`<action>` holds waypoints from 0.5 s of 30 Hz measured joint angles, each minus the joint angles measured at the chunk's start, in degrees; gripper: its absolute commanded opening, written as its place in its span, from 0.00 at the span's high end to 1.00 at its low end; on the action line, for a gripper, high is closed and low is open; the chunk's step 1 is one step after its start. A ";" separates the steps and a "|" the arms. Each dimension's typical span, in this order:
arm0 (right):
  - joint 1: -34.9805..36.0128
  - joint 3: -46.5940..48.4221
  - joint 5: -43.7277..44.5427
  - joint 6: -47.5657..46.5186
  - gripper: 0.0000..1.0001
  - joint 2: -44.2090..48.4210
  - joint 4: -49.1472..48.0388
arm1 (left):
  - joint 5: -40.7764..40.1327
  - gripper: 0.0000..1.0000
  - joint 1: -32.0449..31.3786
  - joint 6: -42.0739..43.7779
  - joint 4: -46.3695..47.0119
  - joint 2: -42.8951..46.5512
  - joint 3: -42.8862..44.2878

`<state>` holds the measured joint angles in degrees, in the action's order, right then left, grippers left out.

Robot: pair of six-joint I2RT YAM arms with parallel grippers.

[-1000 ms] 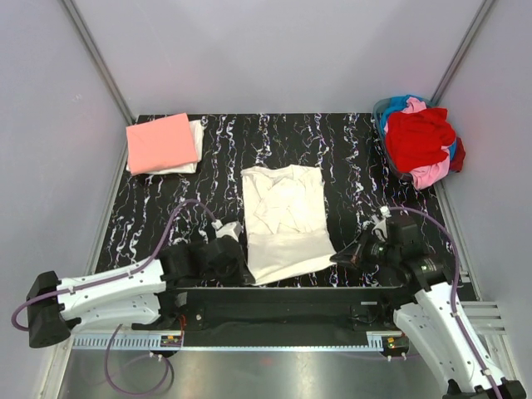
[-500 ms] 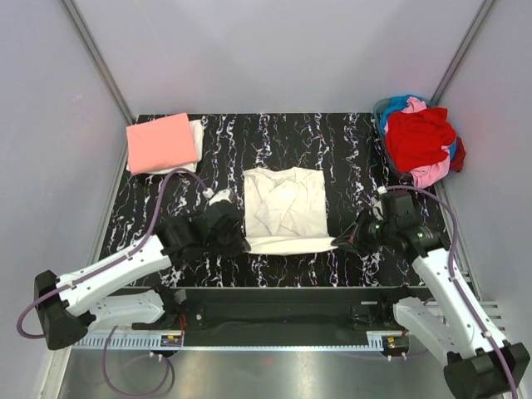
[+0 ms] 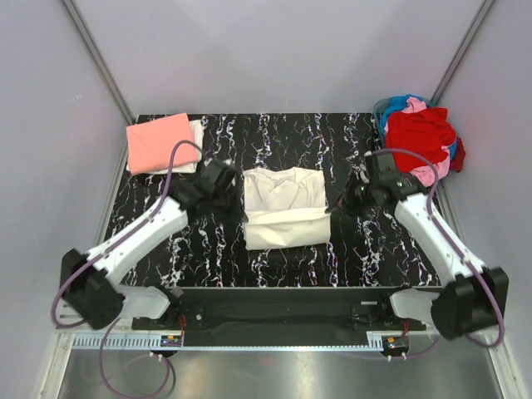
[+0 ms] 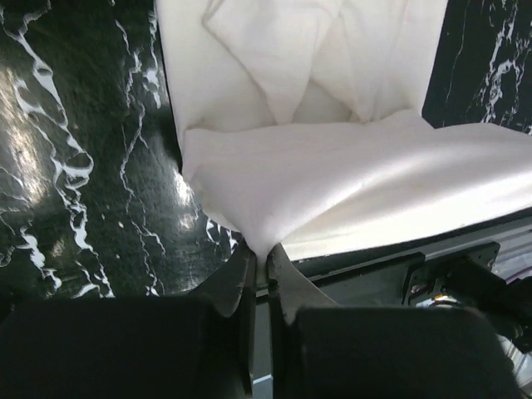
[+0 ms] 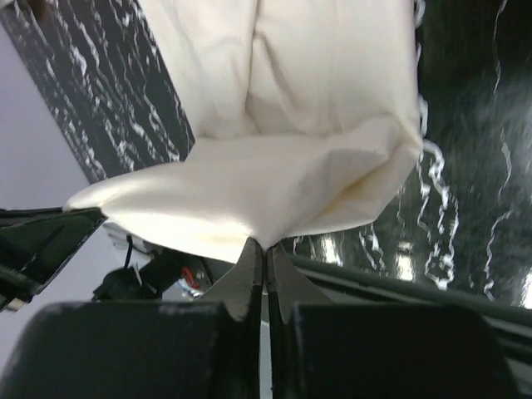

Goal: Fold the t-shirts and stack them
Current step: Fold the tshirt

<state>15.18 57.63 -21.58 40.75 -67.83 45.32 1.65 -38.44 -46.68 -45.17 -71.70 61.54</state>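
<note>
You have one cream t-shirt (image 3: 285,208) at the middle of the bench (image 3: 357,249), and two arms on it. The left gripper (image 4: 266,262) has its jaws pinched tight on the left corner of the hem. The right gripper (image 5: 266,253) has its jaws clenched on the right corner. The hem is held up off the bench between them and runs left to right. Below it, the shirt's lower half is doubled over the upper half. The neck end points toward the far side, away from the arm bases. Folded like this, the shirt is about as wide as it is deep, so you cannot read a clear long axis.

At the far left corner lie two folded shirts, a salmon-pink t-shirt (image 3: 160,142) on a white t-shirt (image 3: 196,137). At the far right corner is one heap showing three colours: a red t-shirt (image 3: 420,137), pink cloth (image 3: 428,174) and blue cloth (image 3: 391,108).
</note>
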 measured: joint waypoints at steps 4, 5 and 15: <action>-0.79 13.79 3.02 -2.14 1.00 -15.30 -0.52 | 4.55 0.75 8.31 5.51 -1.18 -12.63 11.96; -1.25 18.69 3.74 -2.78 0.86 -20.72 -0.61 | 5.42 0.60 10.23 6.86 -1.86 -16.22 15.61; -5.77 68.61 9.79 -10.32 0.00 -69.55 4.26 | 12.02 0.01 22.77 14.95 -4.00 -53.72 43.78</action>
<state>9.41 126.23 -11.79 30.44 -137.38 49.58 13.67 -15.66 -31.73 -49.17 -125.43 105.32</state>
